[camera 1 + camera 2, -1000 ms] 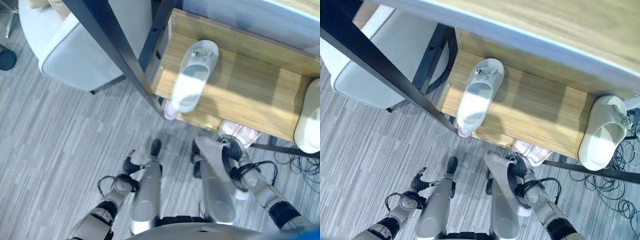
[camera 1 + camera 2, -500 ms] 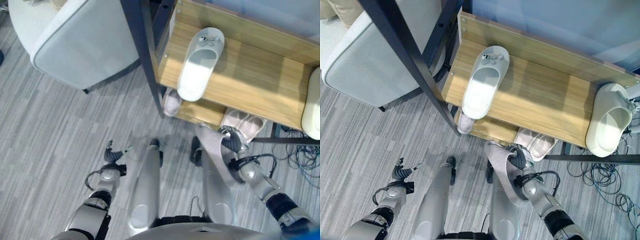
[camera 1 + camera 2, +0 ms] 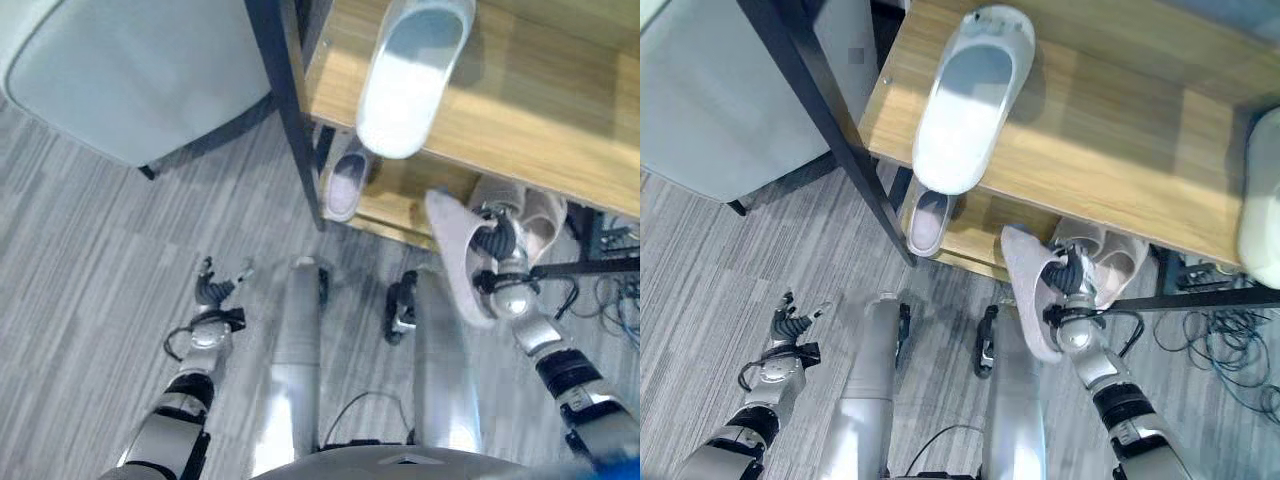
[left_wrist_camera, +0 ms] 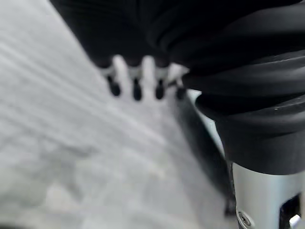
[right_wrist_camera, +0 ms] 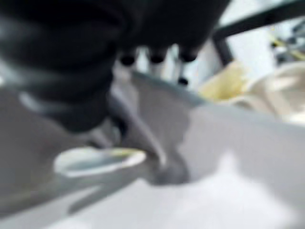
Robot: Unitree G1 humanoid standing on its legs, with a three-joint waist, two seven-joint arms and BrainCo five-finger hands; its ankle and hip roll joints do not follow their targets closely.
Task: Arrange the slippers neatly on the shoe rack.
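In right robot hand [image 3: 1072,285]: slipper [image 3: 1028,290].

The grey wood-grain floor [image 3: 90,260] runs under everything, its planks streaked in pale and darker bands. Taking the floor as the landmark, a pale grey upholstered armchair [image 3: 120,75] stands on it toward the upper left, its rounded seat edge trimmed with a lighter piping line. A thin dark leg [image 3: 735,207] shows beneath the chair's lower edge where it meets the floor. On the floor at the far right, a tangle of dark cables [image 3: 1230,350] lies in loose loops, well apart from the armchair.
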